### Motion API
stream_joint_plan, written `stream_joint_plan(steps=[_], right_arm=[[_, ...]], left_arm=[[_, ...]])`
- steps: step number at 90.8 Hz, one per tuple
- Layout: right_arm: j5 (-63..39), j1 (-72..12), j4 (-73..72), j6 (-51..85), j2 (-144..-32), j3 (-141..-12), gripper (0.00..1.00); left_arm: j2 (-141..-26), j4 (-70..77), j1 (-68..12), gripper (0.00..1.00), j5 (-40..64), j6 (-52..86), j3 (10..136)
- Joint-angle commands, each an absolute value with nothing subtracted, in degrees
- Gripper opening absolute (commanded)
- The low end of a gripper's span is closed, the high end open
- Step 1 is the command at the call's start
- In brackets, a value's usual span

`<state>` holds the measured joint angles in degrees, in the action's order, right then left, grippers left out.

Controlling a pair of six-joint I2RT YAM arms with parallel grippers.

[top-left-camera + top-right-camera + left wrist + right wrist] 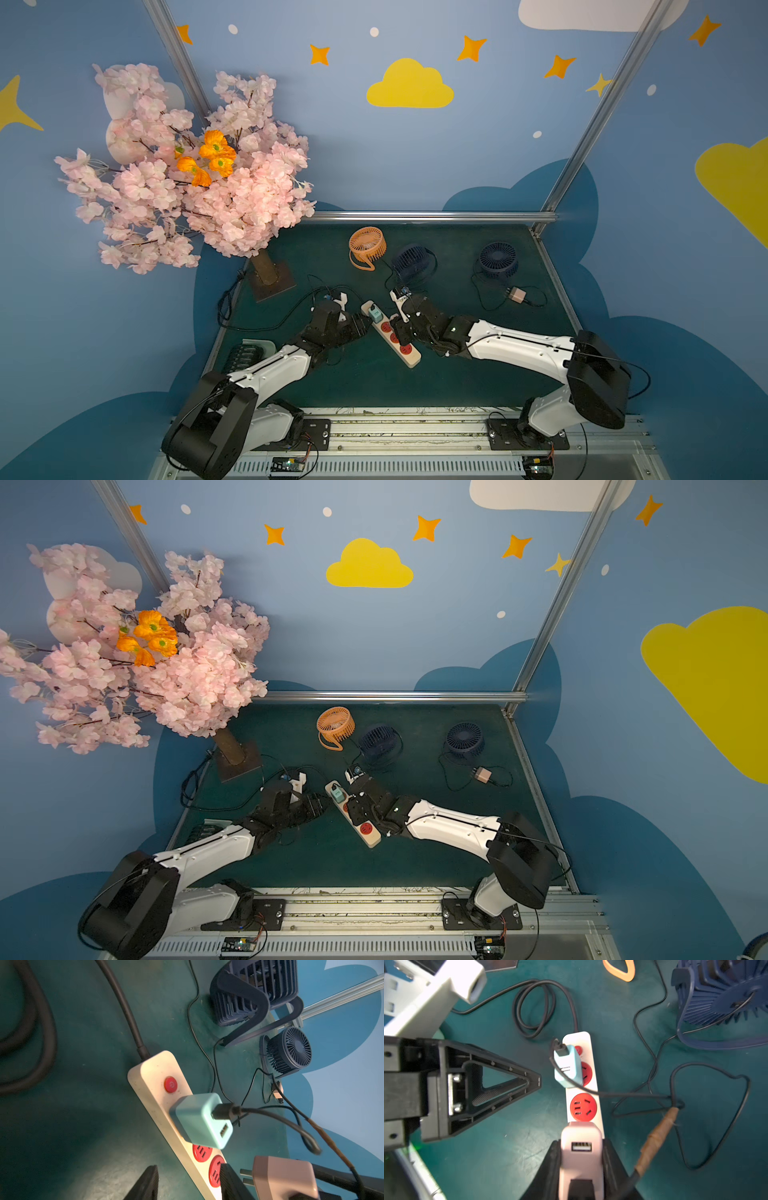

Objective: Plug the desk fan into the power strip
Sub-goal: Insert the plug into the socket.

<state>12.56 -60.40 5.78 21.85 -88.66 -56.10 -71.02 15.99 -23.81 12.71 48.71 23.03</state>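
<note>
Right gripper, ours, is clamped on a pink adapter and holds it low over the power strip, which lies slantwise mid-table between both arms. We judge the job about half done: a teal adapter already sits in the socket nearest the red button, while the pink one's prongs are not yet in. Our left gripper hovers just beside the strip, jaws partly apart, holding nothing.

1. Your right hand reaches low toward the middle, its black fingers clamped on both sides of something.
2. Your left hand stretches toward it from the opposite side, holding nothing, fingertips partly apart.
</note>
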Motion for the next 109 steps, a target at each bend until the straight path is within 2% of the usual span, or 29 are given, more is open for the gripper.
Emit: stream_joint_plan(steps=[1,15,48,88,109], right_arm=[[15.81,-61.8,0.76,21.11,-90.45,-58.89,0.0],[16.0,-62.13,0.21,19.56,-93.92,-60.52,0.0],[15.26,-61.11,1.0,18.23,-99.14,-62.58,0.0],[12.49,-59.07,2.3,18.06,-101.87,-63.05,0.0],[15.82,-59.15,8.01,16.91,-102.8,-63.83,0.0]], left_arm=[[-73.13,20.7,-22.98,0.51,16.35,49.05,24.13],[-75.63,24.62,-22.68,0.55,17.55,49.67,24.55],[-81.51,29.32,-22.59,0.55,19.12,51.0,25.61],[-84.7,30.43,-22.35,0.43,18.34,50.69,25.53],[-83.75,29.88,-22.28,0.39,18.51,50.69,24.83]])
